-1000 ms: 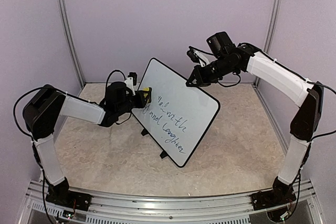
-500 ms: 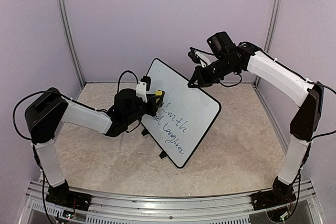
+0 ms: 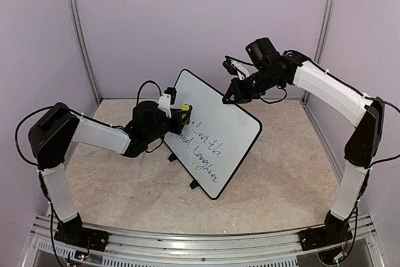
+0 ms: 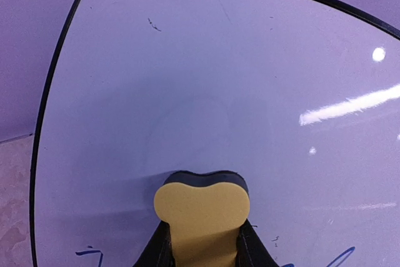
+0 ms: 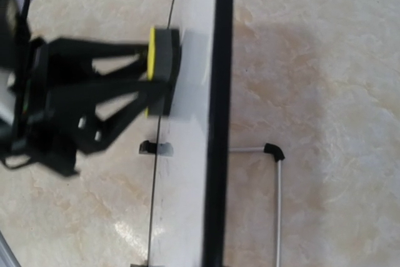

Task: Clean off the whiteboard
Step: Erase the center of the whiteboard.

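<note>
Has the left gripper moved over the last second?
Yes. The left gripper, holding the eraser, has shifted right, from the left edge of the whiteboard further onto its face.

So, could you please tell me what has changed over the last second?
The left gripper, jaws shut on the yellow eraser, slid rightward from the left edge of the whiteboard onto its surface, then eased back slightly. The right gripper stayed at the top edge. The board and the lower line of writing look unchanged.

White whiteboard [image 3: 232,130], thin black frame, blue cursive scrawl on it; yellow eraser [image 4: 201,209] with a dark pad; beige marbled table [image 3: 284,176]; plain lilac walls [image 3: 187,23].
</note>
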Controlling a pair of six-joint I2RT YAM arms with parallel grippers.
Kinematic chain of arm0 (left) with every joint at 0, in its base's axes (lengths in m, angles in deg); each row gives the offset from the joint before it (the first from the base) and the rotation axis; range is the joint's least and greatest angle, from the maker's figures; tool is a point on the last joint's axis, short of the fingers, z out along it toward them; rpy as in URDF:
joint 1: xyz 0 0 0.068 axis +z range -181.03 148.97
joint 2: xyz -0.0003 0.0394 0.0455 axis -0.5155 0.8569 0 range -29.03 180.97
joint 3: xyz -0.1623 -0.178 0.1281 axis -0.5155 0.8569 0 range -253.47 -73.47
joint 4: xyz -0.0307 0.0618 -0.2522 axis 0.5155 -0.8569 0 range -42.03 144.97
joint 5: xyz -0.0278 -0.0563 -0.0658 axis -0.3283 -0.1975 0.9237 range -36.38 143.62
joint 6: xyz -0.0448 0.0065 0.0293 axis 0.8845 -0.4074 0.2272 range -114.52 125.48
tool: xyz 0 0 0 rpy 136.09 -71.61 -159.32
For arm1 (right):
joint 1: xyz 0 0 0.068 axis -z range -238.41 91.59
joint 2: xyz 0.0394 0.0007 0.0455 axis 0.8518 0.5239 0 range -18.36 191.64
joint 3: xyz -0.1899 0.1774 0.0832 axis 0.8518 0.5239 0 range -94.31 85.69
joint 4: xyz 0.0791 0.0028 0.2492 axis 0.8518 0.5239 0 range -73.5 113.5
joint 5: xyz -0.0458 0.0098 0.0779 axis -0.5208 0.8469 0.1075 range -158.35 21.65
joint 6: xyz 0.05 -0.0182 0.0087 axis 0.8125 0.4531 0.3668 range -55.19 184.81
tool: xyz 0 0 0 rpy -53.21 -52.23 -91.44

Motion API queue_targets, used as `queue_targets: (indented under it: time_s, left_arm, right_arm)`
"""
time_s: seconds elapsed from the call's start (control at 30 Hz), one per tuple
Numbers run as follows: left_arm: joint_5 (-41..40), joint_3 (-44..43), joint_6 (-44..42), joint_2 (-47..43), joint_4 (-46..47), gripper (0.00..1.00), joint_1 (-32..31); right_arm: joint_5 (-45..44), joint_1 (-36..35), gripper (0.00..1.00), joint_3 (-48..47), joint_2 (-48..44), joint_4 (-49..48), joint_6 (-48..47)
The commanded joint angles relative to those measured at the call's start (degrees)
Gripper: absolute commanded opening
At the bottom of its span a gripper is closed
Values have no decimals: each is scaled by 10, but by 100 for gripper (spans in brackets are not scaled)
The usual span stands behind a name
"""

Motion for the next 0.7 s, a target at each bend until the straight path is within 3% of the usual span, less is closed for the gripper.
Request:
queue_targets:
  time_s: [0.0, 0.23, 0.67]
  left_arm:
    - [10, -24, -48, 35, -117, 12, 28]
    - [18, 5, -87, 26, -92, 12, 21]
    - [8, 70, -135, 14, -39, 12, -65]
  right_arm:
    - [148, -55, 0, 2, 19, 26, -81]
    - [146, -55, 0, 2, 18, 27, -80]
    - [147, -56, 0, 0, 22, 26, -80]
